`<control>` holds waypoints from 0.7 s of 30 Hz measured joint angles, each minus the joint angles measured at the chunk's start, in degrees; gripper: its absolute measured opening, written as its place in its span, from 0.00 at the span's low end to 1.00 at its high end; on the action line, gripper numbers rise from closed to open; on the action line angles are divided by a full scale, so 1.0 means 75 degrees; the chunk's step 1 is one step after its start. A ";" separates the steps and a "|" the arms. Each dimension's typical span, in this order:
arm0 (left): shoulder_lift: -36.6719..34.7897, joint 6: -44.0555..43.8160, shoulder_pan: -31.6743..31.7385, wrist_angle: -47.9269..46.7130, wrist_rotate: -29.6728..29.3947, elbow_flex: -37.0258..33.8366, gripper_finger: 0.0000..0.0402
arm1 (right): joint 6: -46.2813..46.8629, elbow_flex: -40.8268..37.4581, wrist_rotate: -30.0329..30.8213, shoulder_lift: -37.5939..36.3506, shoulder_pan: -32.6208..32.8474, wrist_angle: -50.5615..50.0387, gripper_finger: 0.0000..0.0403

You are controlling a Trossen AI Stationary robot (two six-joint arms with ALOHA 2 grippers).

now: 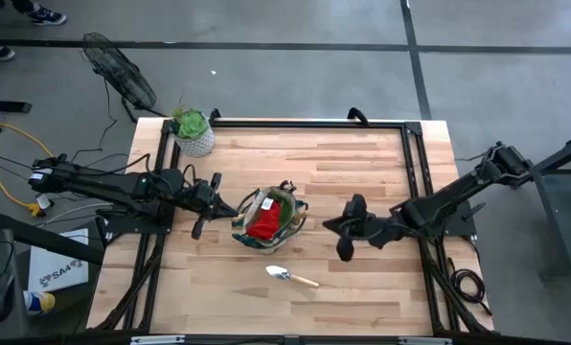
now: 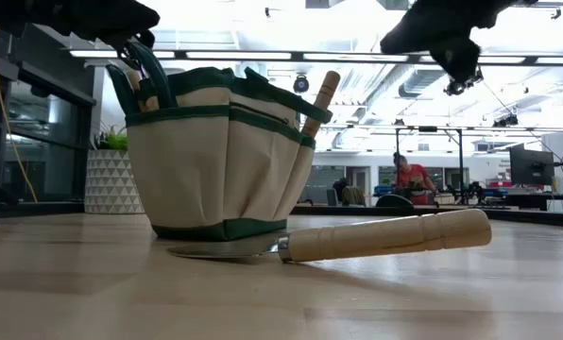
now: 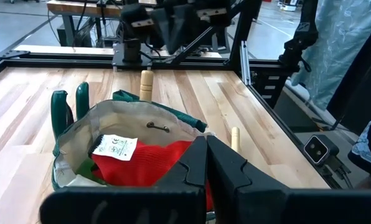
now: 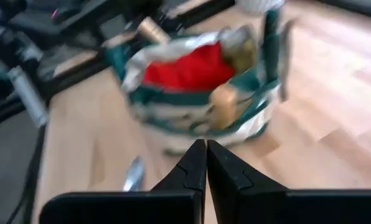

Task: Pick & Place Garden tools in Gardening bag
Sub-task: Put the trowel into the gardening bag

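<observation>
The beige gardening bag (image 1: 269,220) with green trim stands upright on its base mid-table. It holds a red cloth (image 3: 151,163), green-handled shears (image 2: 140,80) and a wooden handle (image 2: 321,99) that sticks up past the rim. One trowel (image 1: 290,276) lies flat on the table just near of the bag, and it also shows in the low view (image 2: 357,241). My left gripper (image 1: 223,205) is shut and empty, raised just left of the bag's rim. My right gripper (image 1: 331,226) is shut and empty, raised to the right of the bag.
A green plant in a white pot (image 1: 193,134) stands at the table's far left corner. Dark frame rails (image 1: 415,182) run along the table's left and right sides. Bare wood lies near of the trowel and far of the bag.
</observation>
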 joint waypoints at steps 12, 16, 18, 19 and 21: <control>0.0000 0.0002 0.0003 0.0000 -0.0003 0.0000 0.00 | 0.0338 0.1074 -0.3117 0.0870 0.0637 -0.2609 0.32; 0.0000 0.0002 0.0001 0.0000 0.0000 0.0000 0.00 | 0.0159 0.1396 -0.3912 0.1414 0.0735 -0.2719 0.40; 0.0000 0.0002 0.0001 0.0000 -0.0001 0.0000 0.00 | 0.0063 0.1551 -0.4074 0.1734 0.0841 -0.2696 0.43; 0.0000 0.0003 0.0003 0.0000 0.0000 0.0000 0.00 | -0.0031 0.1604 -0.4077 0.1896 0.0910 -0.2648 0.44; 0.0000 0.0000 0.0000 0.0000 0.0000 0.0000 0.00 | -0.0372 0.1637 -0.3955 0.2256 0.1064 -0.2476 0.45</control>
